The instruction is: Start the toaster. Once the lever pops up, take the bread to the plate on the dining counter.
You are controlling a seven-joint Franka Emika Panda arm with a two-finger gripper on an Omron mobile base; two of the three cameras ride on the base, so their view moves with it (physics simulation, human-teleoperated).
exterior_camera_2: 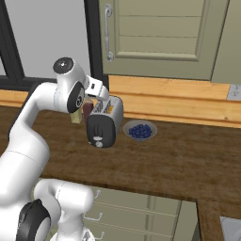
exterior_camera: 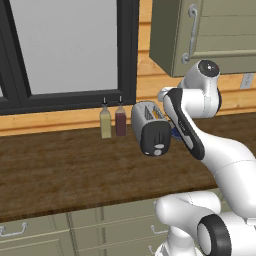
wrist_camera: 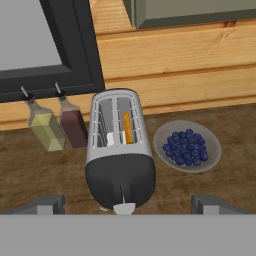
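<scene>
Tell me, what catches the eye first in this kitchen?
The shiny toaster on the dark wood worktop, its black end toward us and a slice of bread standing in its right slot. Just above it hovers the white arm's open end effector. Beside the toaster sit two condiment bottles under the window and a bowl of blueberries.

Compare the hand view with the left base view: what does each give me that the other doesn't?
Hand view: the bread slice standing in the right slot, the grey bowl of blueberries, and the pale grey lever low on the black end panel. Left base view: the white arm reaching over the toaster and the handled cabinet drawers below. Both: the rounded silver-grey toaster, the yellow bottle, the dark red bottle and the dark wood worktop.
</scene>
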